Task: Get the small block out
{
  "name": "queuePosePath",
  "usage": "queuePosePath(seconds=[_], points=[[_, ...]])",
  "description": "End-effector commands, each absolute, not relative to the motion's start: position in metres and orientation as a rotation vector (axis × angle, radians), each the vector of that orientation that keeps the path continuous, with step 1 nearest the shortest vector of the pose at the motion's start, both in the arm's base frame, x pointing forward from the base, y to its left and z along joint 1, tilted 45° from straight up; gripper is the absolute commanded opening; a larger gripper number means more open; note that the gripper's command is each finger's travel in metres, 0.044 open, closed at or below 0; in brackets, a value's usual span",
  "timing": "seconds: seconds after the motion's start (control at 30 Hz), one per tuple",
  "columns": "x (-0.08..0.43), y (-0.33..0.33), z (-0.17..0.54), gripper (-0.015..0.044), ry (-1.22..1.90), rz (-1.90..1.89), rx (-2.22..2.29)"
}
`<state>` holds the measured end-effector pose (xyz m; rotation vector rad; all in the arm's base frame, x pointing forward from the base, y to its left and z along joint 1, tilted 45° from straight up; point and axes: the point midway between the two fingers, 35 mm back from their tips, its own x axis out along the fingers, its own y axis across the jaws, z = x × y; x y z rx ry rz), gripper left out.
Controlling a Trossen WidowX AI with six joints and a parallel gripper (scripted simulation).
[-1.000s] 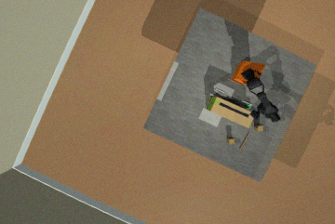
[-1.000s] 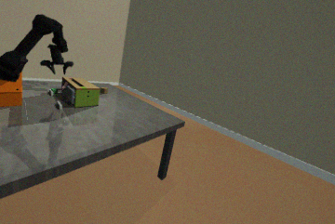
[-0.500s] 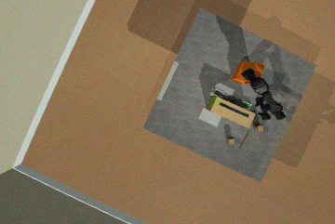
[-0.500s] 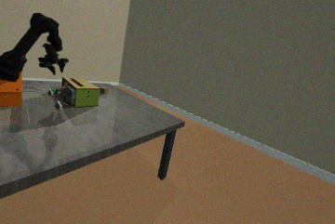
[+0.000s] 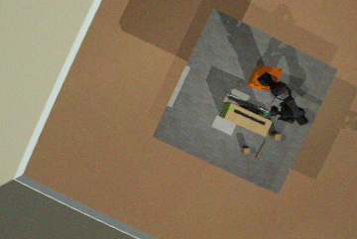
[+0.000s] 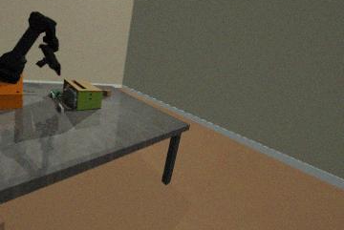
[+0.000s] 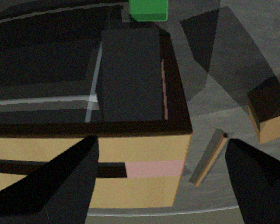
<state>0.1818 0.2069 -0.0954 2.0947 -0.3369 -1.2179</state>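
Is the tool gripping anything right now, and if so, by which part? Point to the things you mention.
Nothing is held. The tool [image 5: 274, 111] [image 6: 50, 69] [image 7: 164, 147] is open, with a gap between its fingers; in the wrist view the box [image 5: 246, 126] [image 6: 89, 99] [image 7: 145, 192] shows beyond them.

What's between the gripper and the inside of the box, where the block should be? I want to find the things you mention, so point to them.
The box itself: its tan top [image 5: 248, 125] [image 6: 91, 89] [image 7: 140, 192], with just a narrow slot [image 5: 249, 117] [image 6: 76, 84] [image 7: 112, 170], and its clear front [image 6: 70, 98] [image 7: 55, 62]. I can't make out the block, so anything blocking it inside is unclear.

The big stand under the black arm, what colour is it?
Orange, showing best in the exterior view.
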Motion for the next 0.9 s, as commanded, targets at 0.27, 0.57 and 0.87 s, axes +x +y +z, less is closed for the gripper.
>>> queuePosePath(seconds=[0.27,0.57,0.87], points=[[0.197,0.171,-0.138,0.0285,-0.289,-1.194,2.040],[0.203,0.142,-0.162,0.0285,-0.294,-1.190,2.039],[0.204,0.133,-0.172,0.0285,-0.295,-1.194,2.038]])
